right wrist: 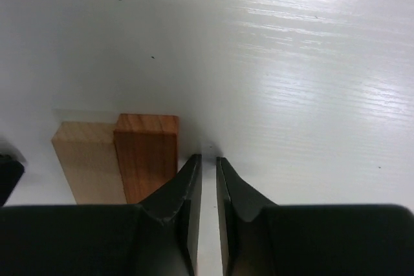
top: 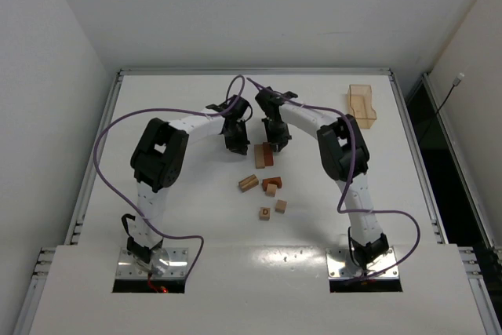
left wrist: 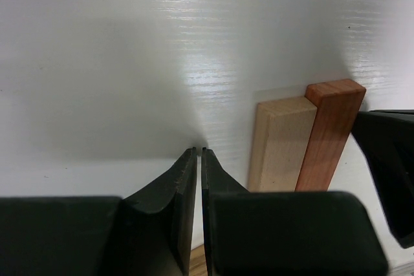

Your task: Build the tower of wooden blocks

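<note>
A light tan block (top: 260, 155) and a reddish-brown block (top: 269, 154) lie flat side by side on the white table, and the tower is only this pair. My left gripper (top: 235, 143) is shut with nothing in it, its tips (left wrist: 199, 150) on the table just left of the tan block (left wrist: 282, 143). My right gripper (top: 277, 140) stands just right of the reddish-brown block (right wrist: 147, 153). Its tips (right wrist: 208, 158) are open by a narrow gap and hold nothing. Several loose wood blocks lie nearer the arm bases: a bar (top: 249, 183), an arch (top: 272, 182) and cubes (top: 280, 206).
A translucent tan tray (top: 361, 105) stands at the back right of the table. A lettered cube (top: 264, 213) lies nearest the arm bases. Purple cables loop over both arms. A raised rail (top: 118, 92) runs round the table's edge.
</note>
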`<state>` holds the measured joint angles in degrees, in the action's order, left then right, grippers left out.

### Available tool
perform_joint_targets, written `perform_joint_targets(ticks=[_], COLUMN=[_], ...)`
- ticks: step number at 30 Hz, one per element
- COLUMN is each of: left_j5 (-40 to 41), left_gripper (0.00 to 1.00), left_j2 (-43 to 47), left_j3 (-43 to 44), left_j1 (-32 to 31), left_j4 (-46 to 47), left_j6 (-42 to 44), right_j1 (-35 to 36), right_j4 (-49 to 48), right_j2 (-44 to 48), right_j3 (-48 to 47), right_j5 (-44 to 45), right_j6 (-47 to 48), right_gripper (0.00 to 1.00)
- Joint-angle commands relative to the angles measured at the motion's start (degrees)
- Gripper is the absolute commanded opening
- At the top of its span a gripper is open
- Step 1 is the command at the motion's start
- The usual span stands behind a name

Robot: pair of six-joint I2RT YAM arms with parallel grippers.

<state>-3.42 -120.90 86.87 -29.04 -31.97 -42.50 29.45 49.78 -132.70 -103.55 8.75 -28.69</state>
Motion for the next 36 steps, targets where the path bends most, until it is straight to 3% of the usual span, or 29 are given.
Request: perform_joint_targets(ticks=[1, 4, 10, 13, 15, 16, 17, 18, 19, 23, 26, 29, 32, 36], left_j5=[2.01, 3.59, 6.67, 3.69, -0.17, -1.05, -2.11, -4.29, -4.31, -7.74, -11.08, -14.59, -14.60, -9.95], left_gripper=[0.06, 0.06, 0.06, 0.06, 0.16, 0.31, 0.40, 0.50, 0.66, 0.90, 0.94, 0.94, 0.93, 0.90], left_j2=[-0.04, 3.73, 15.94, 22.96, 26.14, 27.46, 30.17, 31.42, 32.47, 36.17, 36.70, 38.01, 39.86, 39.87], left_j3=[-2.05, -5.82, -15.66, -18.22, -19.37, -19.37, -20.59, -20.60, -20.60, -21.91, -21.92, -22.97, -23.50, -23.50], left_j1=[1.26, 2.75, 5.39, 6.01, 6.01, 6.01, 6.01, 6.01, 6.01, 6.01, 6.01, 5.31, 2.68, -3.73], left_j4=[-0.11, -0.11, 3.92, 4.90, 5.51, 5.51, 4.99, 4.98, 3.77, -1.60, -4.41, -6.35, -5.83, -5.30], left_j6=[-0.39, 0.22, 4.26, 11.19, 16.91, 18.75, 21.82, 23.24, 24.21, 30.54, 33.62, 37.04, 37.83, 38.99], right_j1=[-1.23, -4.22, -10.11, -10.12, -9.51, -8.89, -8.89, -8.89, -7.84, -4.59, -1.08, 2.61, 3.95, 3.95], right_j4=[-0.30, 0.23, -4.07, -6.87, -7.76, -8.29, -8.82, -8.82, -9.52, -11.37, -11.98, -11.99, -12.51, -12.51], right_j2=[3.49, 8.94, 24.38, 31.78, 38.90, 41.19, 43.47, 47.85, 49.89, 58.77, 63.60, 65.37, 66.61, 66.61], right_j3=[2.65, 7.12, 21.25, 26.53, 28.92, 31.63, 32.87, 35.84, 37.44, 44.91, 49.48, 51.68, 53.18, 54.24], right_j5=[5.47, 8.64, 3.74, -1.35, -2.60, -5.73, -7.16, -9.69, -10.50, -12.70, -16.22, -20.61, -18.17, -16.22], right_j6=[-0.76, -0.76, 8.28, 17.15, 23.46, 25.59, 27.35, 30.15, 31.49, 37.64, 41.95, 46.07, 47.14, 47.14], right_gripper=[0.10, 0.01, 0.00, 0.14, 0.31, 0.37, 0.42, 0.52, 0.59, 0.82, 0.89, 0.84, 0.81, 0.81])
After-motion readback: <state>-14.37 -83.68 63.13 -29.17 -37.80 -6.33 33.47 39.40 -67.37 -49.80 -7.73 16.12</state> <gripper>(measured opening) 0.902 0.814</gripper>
